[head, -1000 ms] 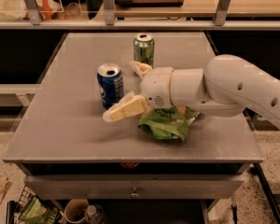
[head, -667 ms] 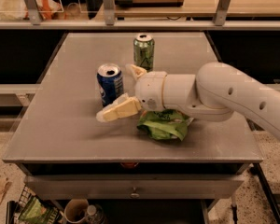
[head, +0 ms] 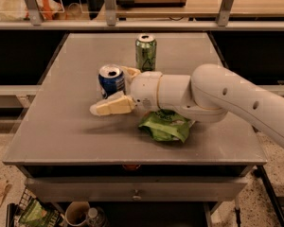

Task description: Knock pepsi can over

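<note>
Bench (head: 61, 126) with the pepsi can (head: 111, 79) standing upright, left of centre, its silver top open to view. The gripper (head: 110, 91) lies level with the can, closing, its cream fingers (head: 111, 108) spread. One finger reaches leftward just in front of the can's base and the other sits close behind the can's right side, so the can stands between them. Whether either finger touches the can cannot be told. The white arm (head: 213, 96) enters from the right of the can. A green can (head: 146, 52) stands upright behind and right of the pepsi can, apart from it. A green bag (head: 164, 126) lies in front and to the right, partly under the arm.
</note>
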### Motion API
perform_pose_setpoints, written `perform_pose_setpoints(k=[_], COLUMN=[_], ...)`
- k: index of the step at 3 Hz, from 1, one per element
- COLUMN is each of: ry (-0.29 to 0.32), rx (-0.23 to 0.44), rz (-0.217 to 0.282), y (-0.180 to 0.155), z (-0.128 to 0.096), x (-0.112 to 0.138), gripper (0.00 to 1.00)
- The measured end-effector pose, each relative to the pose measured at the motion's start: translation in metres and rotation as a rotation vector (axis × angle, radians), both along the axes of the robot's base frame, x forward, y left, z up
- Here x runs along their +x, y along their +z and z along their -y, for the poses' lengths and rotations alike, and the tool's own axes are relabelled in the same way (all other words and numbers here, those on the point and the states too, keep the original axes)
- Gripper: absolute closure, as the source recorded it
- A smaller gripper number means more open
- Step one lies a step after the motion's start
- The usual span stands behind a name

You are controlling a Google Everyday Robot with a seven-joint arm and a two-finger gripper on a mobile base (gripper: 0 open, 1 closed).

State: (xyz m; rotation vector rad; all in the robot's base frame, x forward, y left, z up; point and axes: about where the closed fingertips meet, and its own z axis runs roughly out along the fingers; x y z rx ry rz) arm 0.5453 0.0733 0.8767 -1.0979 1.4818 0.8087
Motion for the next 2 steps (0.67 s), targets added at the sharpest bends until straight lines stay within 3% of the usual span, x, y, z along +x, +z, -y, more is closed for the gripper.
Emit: perform_pose_setpoints(k=[2], ry=[0.078], rx=[-0.058], rz=[0.077], y=[0.033], z=[-0.011], x=[0.012], gripper=[0.64])
